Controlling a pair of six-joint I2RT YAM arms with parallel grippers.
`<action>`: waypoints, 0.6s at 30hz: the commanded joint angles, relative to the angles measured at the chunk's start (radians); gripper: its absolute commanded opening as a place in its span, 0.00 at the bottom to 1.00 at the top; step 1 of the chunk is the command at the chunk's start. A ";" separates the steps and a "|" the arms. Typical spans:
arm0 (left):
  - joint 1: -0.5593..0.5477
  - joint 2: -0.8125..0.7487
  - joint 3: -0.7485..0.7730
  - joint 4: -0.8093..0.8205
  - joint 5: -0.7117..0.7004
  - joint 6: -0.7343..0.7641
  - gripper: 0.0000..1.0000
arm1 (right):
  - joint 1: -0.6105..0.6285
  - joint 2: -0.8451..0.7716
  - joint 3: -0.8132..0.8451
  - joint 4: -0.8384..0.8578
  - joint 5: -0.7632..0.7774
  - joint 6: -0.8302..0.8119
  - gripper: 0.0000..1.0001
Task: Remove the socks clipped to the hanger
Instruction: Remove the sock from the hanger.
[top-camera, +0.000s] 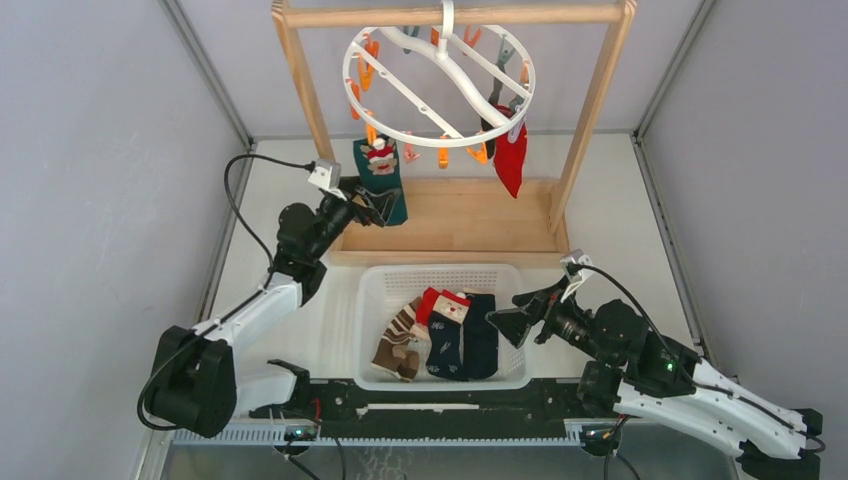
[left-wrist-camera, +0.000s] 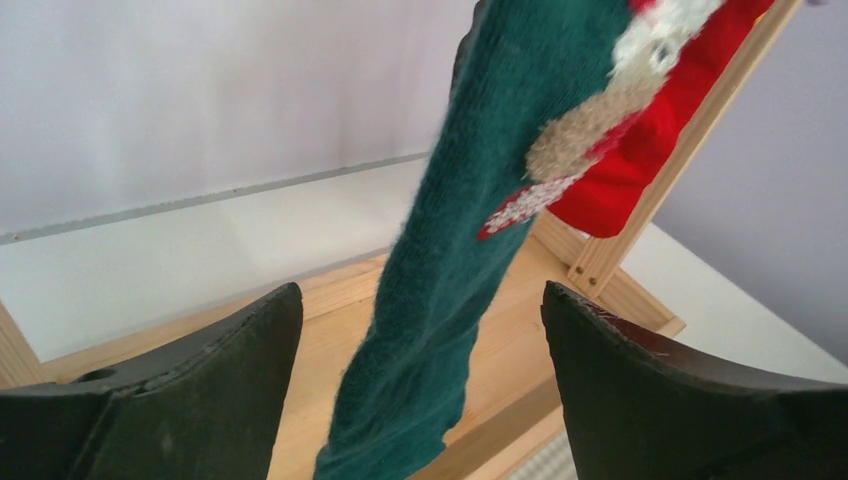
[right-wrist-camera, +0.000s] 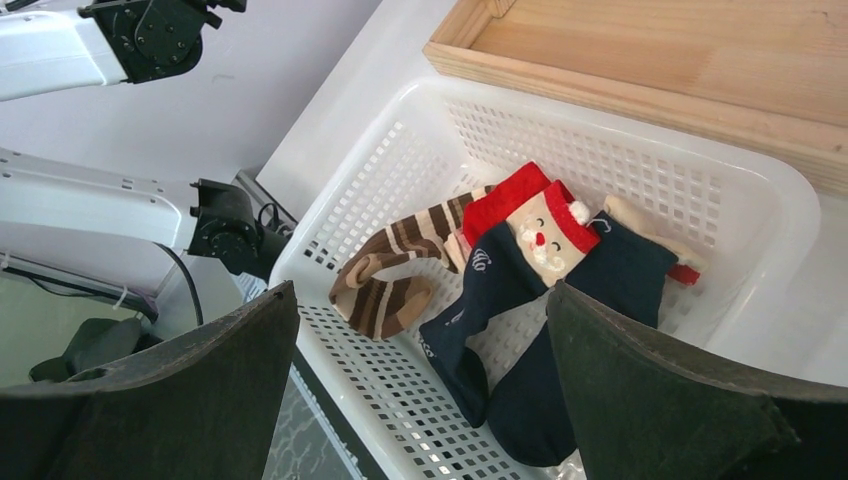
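Nearest, the right gripper (top-camera: 503, 323) hangs spread and empty at the right rim of the white latticed plastic basket (top-camera: 440, 270), which holds at least four loose socks (top-camera: 440, 335). Beyond the basket, the left gripper (top-camera: 386, 205) straddles the dark green knitted sock (left-wrist-camera: 450, 250) with its jaws wide, not pinching. The next move looks to be closing on it and tugging down. Beyond the basket, three socks show on the round white plastic hanger (top-camera: 430, 141), this one, a red sock (top-camera: 511, 155) and a black one behind the red.

left claw (top-camera: 388, 204) far forward, right claw (top-camera: 504, 319) low, both spread wide
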 joint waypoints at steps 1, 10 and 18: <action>0.007 -0.056 0.009 0.051 0.044 -0.026 0.86 | -0.011 -0.003 0.032 0.011 0.007 -0.016 1.00; 0.007 -0.098 0.047 -0.039 0.105 -0.044 0.32 | -0.011 -0.009 0.025 0.020 -0.002 -0.004 1.00; -0.002 -0.173 0.045 -0.125 0.103 -0.061 0.19 | -0.011 0.002 0.025 0.041 -0.004 -0.009 0.99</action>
